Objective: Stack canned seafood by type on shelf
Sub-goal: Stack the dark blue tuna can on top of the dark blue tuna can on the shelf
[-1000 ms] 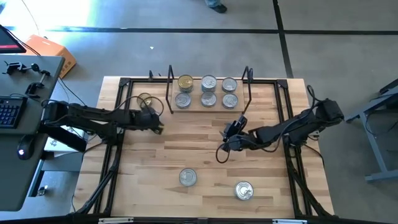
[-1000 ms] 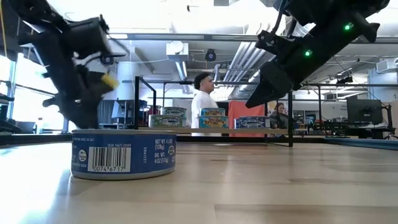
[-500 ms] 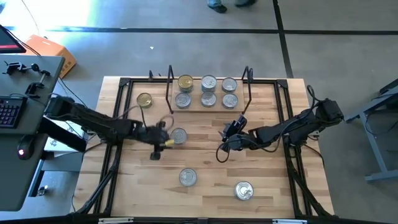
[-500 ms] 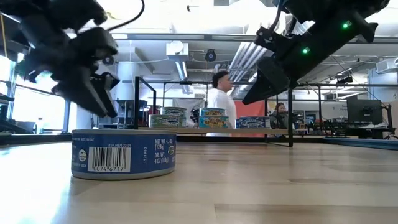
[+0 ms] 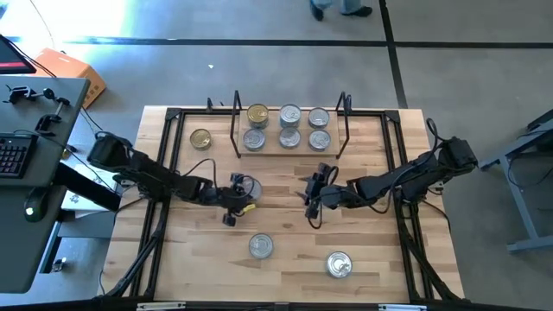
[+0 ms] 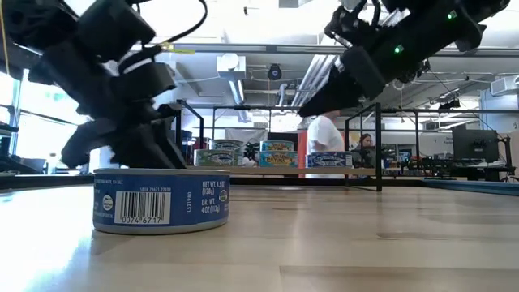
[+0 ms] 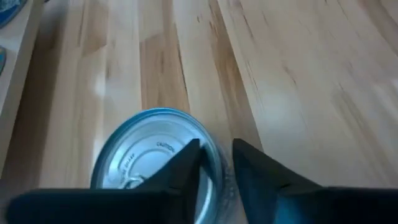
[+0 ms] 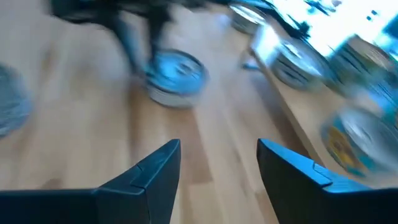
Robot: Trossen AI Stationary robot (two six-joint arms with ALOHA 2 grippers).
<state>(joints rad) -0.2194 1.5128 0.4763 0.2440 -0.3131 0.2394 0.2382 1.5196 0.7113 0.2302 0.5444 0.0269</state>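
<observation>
Tins: six stand on the shelf (image 5: 289, 141) at the far side of the bench (image 5: 371, 250), in two rows of three; the far-left one (image 5: 257, 114) has a gold lid, the other five silver. A second gold-lidded tin (image 5: 200, 138) stands on the bench just left of the shelf, outside its wire upright. One silver tin (image 5: 249, 187) lies in front of the shelf's left end. Two more silver tins (image 5: 261, 246) (image 5: 339, 263) stand well in front of the shelf, near the bench's front edge.

Left tool (image 5: 235, 193): at the tin in front of the shelf, fingers (image 7: 186, 163) narrowly parted over its lid near the rim; a grip cannot be confirmed.

Right tool (image 5: 313, 200): in front of the shelf's right half, fingers (image 8: 155, 168) spread, holding nothing.
</observation>
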